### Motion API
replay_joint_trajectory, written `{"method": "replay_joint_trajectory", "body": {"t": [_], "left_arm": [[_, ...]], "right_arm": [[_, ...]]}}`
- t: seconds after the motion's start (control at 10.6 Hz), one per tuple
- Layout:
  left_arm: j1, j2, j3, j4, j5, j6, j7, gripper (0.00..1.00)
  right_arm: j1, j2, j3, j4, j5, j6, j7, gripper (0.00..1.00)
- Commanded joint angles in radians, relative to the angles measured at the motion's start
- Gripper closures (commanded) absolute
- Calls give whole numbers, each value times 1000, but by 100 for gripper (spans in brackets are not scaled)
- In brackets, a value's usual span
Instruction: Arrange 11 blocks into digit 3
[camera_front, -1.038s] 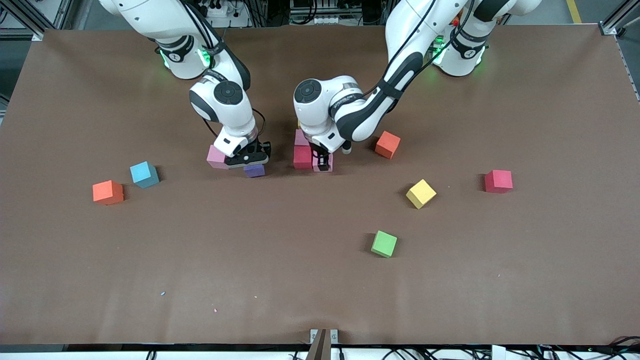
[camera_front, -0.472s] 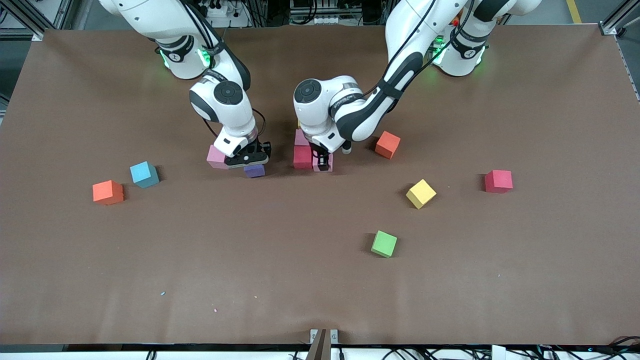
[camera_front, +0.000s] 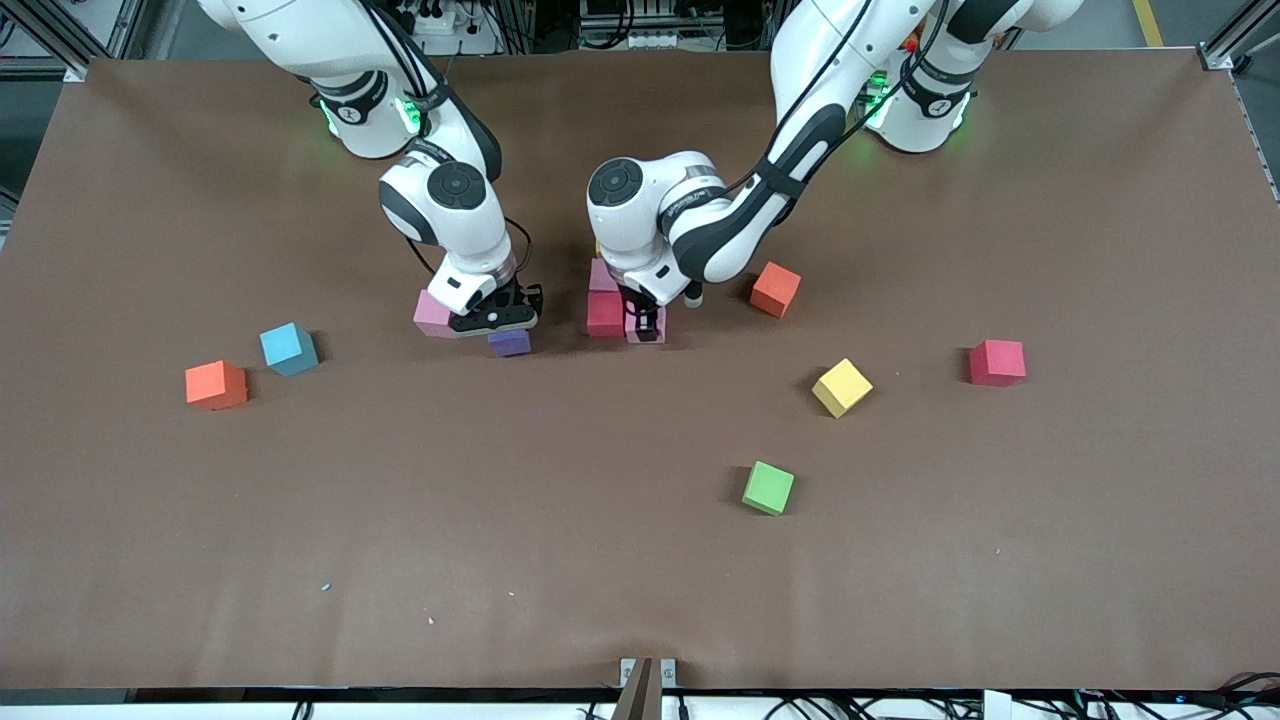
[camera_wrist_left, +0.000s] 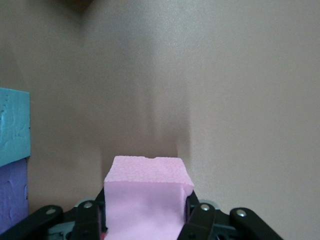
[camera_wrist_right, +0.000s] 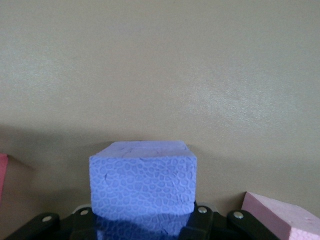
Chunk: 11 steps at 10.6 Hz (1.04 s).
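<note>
Both grippers clamped: left (camera_front: 645, 325) w/ pink cube (camera_wrist_left: 146, 197), right (camera_front: 497, 318) w/ purple cube (camera_wrist_right: 142, 182).

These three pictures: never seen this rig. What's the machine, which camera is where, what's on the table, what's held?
Two robot arms stand at a brown table, each ending in a two-finger gripper. The wide picture comes from a high camera facing them. The other two come from cameras on the arms' wrists, looking down past the fingers.

The left gripper is shut on a pink cube, low beside a red cube and another pink one. The right gripper is shut on a purple cube, next to a loose pink cube.

Scattered on the table are a blue cube, two orange, a yellow, a green and another red.
</note>
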Motion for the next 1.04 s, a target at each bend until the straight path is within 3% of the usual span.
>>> {"method": "replay_joint_trajectory", "body": {"t": [0.0,0.09,0.19,0.28,0.94], "left_arm": [[-20,4,2,8,30,-15,-221,84],[-20,4,2,8,30,-15,-216,61],[-20,4,2,8,32,-15,-213,10],[-20,4,1,10,33,-16,-213,0],[-2,-64,-37,-1,29,-65,-167,0]], "right_arm": [[-1,11,5,17,22,-14,-21,100],[-1,11,5,20,22,-14,-21,100],[-3,12,5,23,22,-15,-21,100],[-1,12,5,26,22,-24,-21,100],[-3,17,8,46,29,-47,-21,100]]}}
